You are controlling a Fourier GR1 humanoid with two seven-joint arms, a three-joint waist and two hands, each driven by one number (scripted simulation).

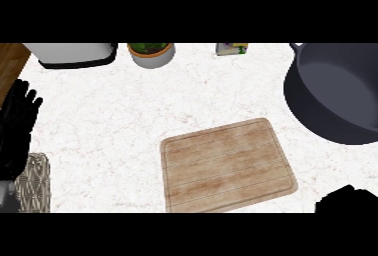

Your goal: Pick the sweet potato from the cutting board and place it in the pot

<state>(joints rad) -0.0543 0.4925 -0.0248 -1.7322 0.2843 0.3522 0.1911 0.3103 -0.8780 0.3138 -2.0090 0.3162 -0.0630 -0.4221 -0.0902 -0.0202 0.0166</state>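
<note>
Pot (pixel 334 95) right of cutting board (pixel 227 166)

Under me spreads a white marble counter (pixel 111 115) with faint reddish veins. A wooden cutting board (pixel 227 166) lies on it, slightly askew, its top bare. A dark grey pot (pixel 336 90) sits at the right edge. Along the far edge stand a white appliance (pixel 72 54), a potted plant (pixel 151 53) and a small box (pixel 231 48) (partly cut off). A patterned cloth (pixel 33 182) lies at my near left.
</note>
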